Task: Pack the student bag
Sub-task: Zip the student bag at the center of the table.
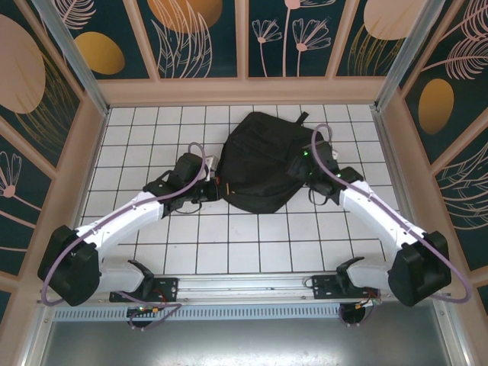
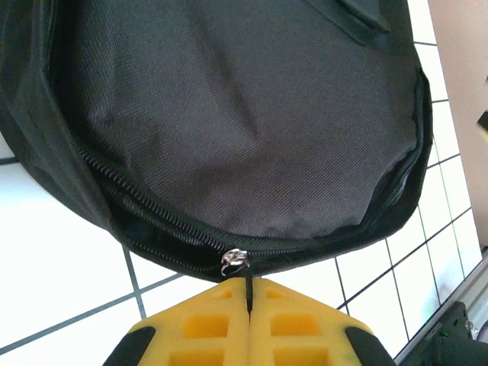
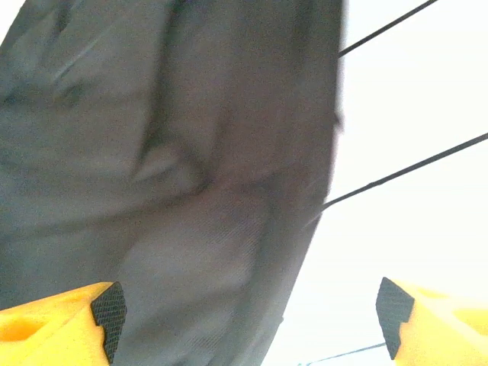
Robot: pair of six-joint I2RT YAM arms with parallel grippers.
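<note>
Student bag [image 1: 255,164]: 1; left claw [image 2: 249,299] pinches 1 zipper pull [image 2: 247,280], right claw [image 3: 252,305] gapes.

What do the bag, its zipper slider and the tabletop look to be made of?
Student bag: matte black woven fabric, with a visible weave and soft folds. Zipper slider: shiny and silvery, probably metal. Tabletop: white with dark grid lines, either tile or a printed sheet; unclear which.

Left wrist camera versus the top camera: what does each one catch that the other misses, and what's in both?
Left wrist: the silver zipper slider, the zipper teeth, and the left claw shut on the zipper pull. Top: the whole student bag, the left arm, the right arm and the patterned walls. Both: the bag's black fabric and the white tiled table.
</note>
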